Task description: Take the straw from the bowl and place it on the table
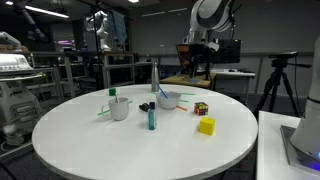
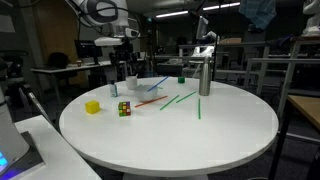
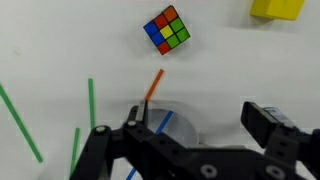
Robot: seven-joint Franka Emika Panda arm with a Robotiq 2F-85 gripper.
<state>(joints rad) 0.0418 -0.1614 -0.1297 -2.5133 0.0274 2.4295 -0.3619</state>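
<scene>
Straw [image 3: 164, 122] partly hidden by pincer [image 3: 178, 132].

White rounded arm [image 1: 208, 14] with dark joints; black blocky hand [image 3: 178, 128] with 2 fingers [image 3: 265, 125].

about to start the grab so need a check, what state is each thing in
blue straw: in the bowl, leaning on rim
bowl: upright on table
claw: open, empty, above the bowl
grey cup: upright
rubik's cube: scrambled
green straws: lying flat on table
orange straw: lying flat

Both exterior views face table [image 1: 120, 140] [image 2: 200, 130] from different sides, mid-distance; wrist view looks down, close.
</scene>
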